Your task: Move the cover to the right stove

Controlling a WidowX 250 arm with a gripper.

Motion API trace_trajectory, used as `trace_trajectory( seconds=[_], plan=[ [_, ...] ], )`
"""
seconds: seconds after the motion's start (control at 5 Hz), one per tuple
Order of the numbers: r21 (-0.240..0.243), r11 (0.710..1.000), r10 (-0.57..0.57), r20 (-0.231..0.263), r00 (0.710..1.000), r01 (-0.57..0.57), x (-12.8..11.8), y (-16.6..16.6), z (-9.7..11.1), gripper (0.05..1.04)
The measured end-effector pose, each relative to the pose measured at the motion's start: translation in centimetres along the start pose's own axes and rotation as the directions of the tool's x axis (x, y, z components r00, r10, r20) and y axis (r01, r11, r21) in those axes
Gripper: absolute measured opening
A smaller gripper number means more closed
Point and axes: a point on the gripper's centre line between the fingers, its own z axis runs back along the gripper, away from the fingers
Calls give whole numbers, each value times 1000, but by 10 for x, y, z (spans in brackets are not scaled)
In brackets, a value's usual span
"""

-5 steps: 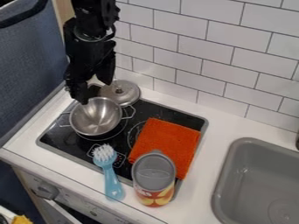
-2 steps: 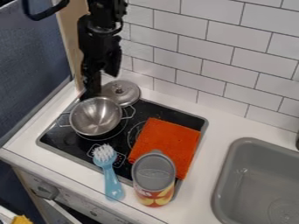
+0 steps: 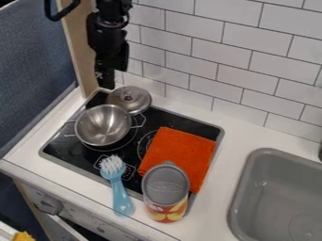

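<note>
Pot lid (image 3: 138, 102): round, silvery metal, shallow dome, shiny, small knob at centre. Lies knob up at the cooktop's (image 3: 207, 133) back edge, near its back-left corner, just behind the steel pot (image 3: 103, 126); cannot tell whether the two touch. Orange cloth (image 3: 178, 153) well to the lid's right, towards the front. Black gripper (image 3: 106, 81) hangs above the back-left corner, near the lid; cannot tell whether the claw is wide or narrow.

Soft and rather even light, with only gentle shadows.
The tabletop (image 3: 211, 219) looks quite bright; small shines are lying on the metal pot (image 3: 100, 127) and the lid (image 3: 129, 99), and a pale reflection is in the sink (image 3: 267, 193).
</note>
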Motion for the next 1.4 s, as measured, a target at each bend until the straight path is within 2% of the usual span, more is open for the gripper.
trace_trajectory(
  seconds=[0.2, 0.4, 0.6, 0.8, 1.0, 1.2, 1.4],
  plan=[
    [5, 1000, 25, -4, 1000, -25, 3, -7, -22, 1001],
    [-35, 999, 40, -17, 999, -41, 1, -13, -27, 1001],
    [-55, 990, 125, -66, 990, -128, 3, -16, -40, 1001],
    [-53, 974, 214, -106, 971, -220, 3, -23, -43, 1001],
    [10, 948, 316, -115, 942, -317, 0, -23, -50, 1001],
    [70, 874, 485, -81, 871, -480, -1, -19, -52, 1001],
    [105, 804, 591, -43, 805, -585, -11, -17, -48, 1001]
  ],
)
